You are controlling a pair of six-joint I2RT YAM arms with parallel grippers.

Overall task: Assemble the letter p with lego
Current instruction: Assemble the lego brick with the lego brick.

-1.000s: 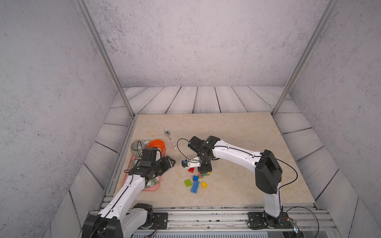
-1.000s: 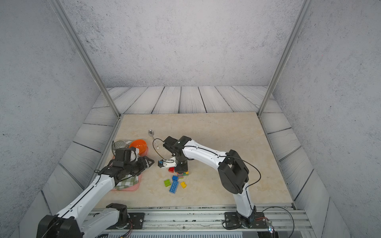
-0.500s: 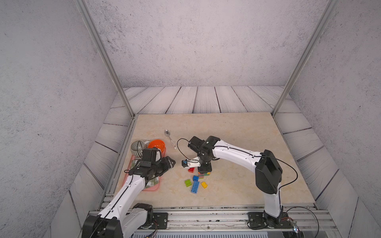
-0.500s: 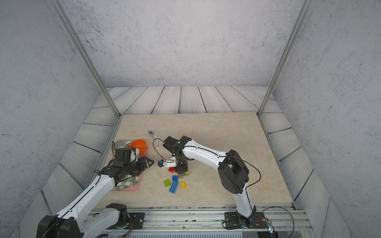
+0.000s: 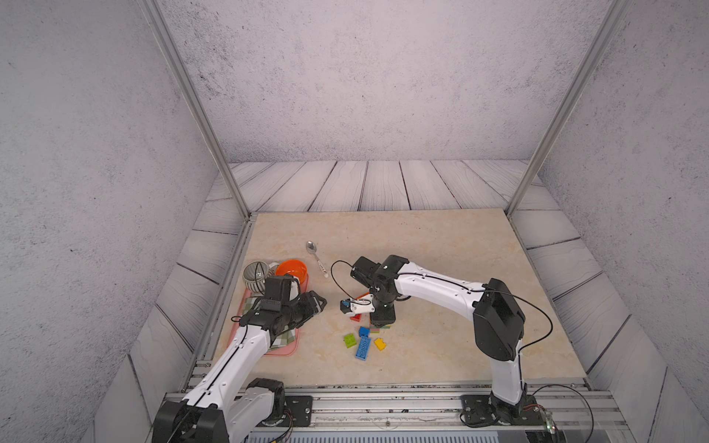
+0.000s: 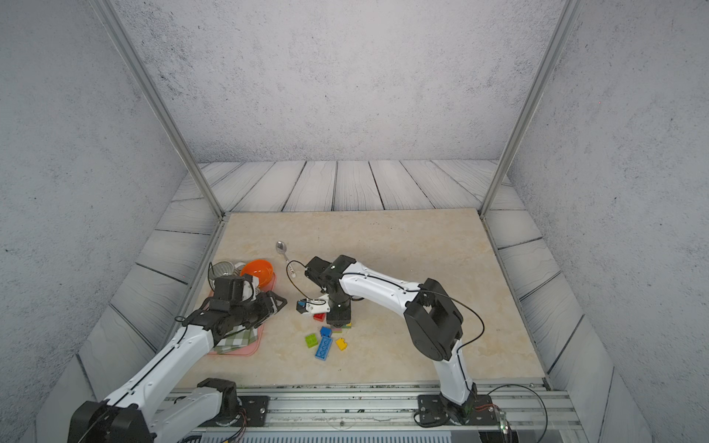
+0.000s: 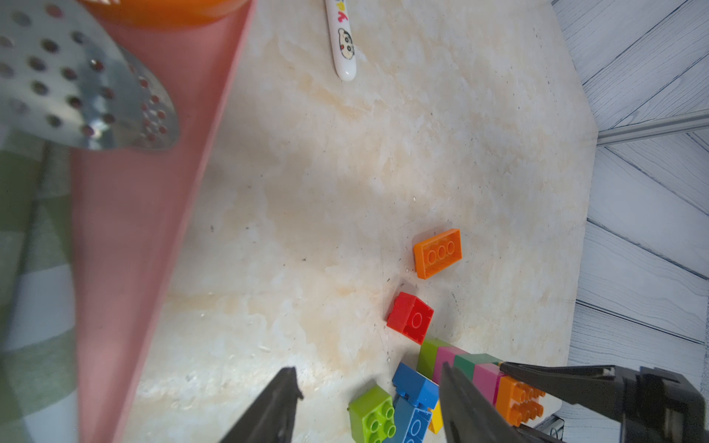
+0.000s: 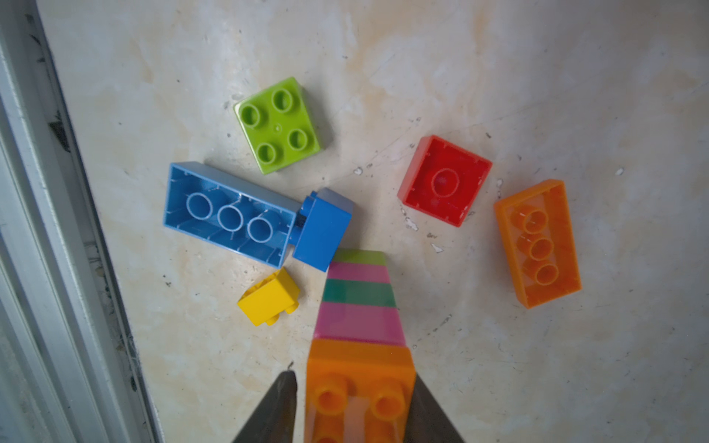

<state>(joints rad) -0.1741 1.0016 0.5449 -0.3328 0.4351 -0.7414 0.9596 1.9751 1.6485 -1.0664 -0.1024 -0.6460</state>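
A stack of lego [image 8: 360, 307] stands upright on the table: lime at the bottom, then pink, green, pink, with an orange brick on top. My right gripper [image 8: 353, 379] points straight down over it [image 5: 381, 318], open, with a finger on each side of the orange brick and a thin gap on one side. Loose around it lie a lime brick [image 8: 278, 124], a long blue brick [image 8: 230, 214], a short blue one [image 8: 322, 230], a yellow one [image 8: 268, 297], a red one [image 8: 445, 180] and a long orange one [image 8: 537, 243]. My left gripper [image 5: 316, 303] hangs open and empty by the tray.
A pink tray [image 5: 286, 349] at the left holds a checked cloth [image 6: 234, 341], an orange bowl [image 5: 292, 268] and a metal strainer [image 5: 255, 274]. A spoon [image 5: 316, 255] lies on the table behind the bricks. The table's front rail [image 5: 383, 395] runs close by.
The right gripper's jaws have spread a little around the orange top brick. Both arms and the bricks stay where they were.
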